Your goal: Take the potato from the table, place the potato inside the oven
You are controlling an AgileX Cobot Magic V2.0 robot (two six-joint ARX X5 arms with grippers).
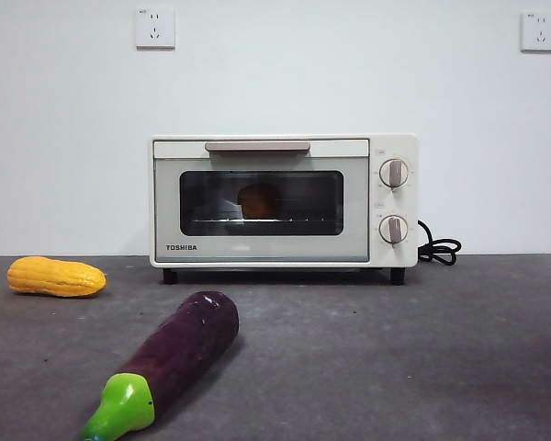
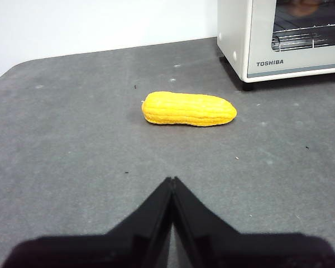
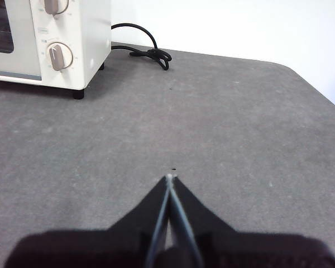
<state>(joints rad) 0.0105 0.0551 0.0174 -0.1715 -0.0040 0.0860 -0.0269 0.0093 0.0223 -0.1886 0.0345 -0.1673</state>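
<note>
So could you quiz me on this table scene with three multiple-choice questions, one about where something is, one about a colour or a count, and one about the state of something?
1. Where is the potato?
A. On the table beside the corn cob
B. Inside the oven, behind its glass door
C. Held in a gripper

2. How many round knobs does the oven have on its front?
A. One
B. Two
C. Four

3. How is the oven door?
A. Closed
B. Hanging wide open
C. Taken off

Answers:
1. B, an orange-brown lump shows through the dark glass on the rack.
2. B, two knobs sit one above the other at the front's right side.
3. A, the door stands flat and upright with its handle bar at the top; the left gripper and right gripper both wait shut over the table, holding nothing.
</note>
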